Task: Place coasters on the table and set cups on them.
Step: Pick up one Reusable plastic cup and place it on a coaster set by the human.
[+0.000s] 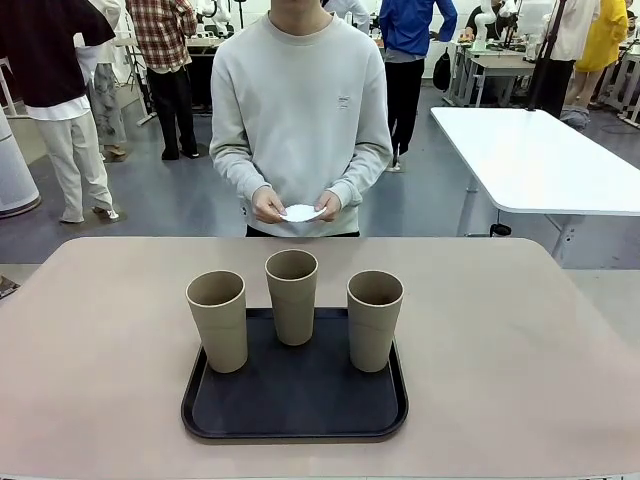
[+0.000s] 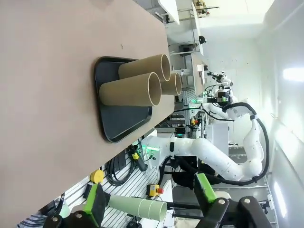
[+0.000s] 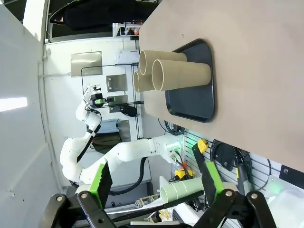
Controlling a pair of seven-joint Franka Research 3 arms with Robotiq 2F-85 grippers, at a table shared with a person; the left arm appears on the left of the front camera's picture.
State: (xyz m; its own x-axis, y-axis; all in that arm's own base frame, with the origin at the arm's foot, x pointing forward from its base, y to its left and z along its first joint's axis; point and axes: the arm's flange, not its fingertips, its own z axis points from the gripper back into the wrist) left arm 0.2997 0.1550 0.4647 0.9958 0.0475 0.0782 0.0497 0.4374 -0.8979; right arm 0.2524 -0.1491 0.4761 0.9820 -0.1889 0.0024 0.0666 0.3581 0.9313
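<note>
Three tall tan cups stand upright on a black tray (image 1: 290, 405) on the beige table (image 1: 520, 330): a left cup (image 1: 218, 322), a middle cup (image 1: 292, 298) farther back and a right cup (image 1: 374, 322). At the far edge a person holds the white coasters (image 1: 301, 212) in both hands, above the table. The left wrist view has my left gripper (image 2: 151, 197) open and empty, well back from the cups (image 2: 128, 89) and the tray (image 2: 121, 121). My right gripper (image 3: 156, 183) also stands open and empty, far from the cups (image 3: 183, 76).
A white table (image 1: 540, 155) stands behind on the right, and other people stand in the background. Bare tabletop (image 1: 100, 340) lies on both sides of the tray and between it and the person. Each wrist view shows the other white arm (image 2: 204, 152) (image 3: 128, 152) beyond the table's near edge.
</note>
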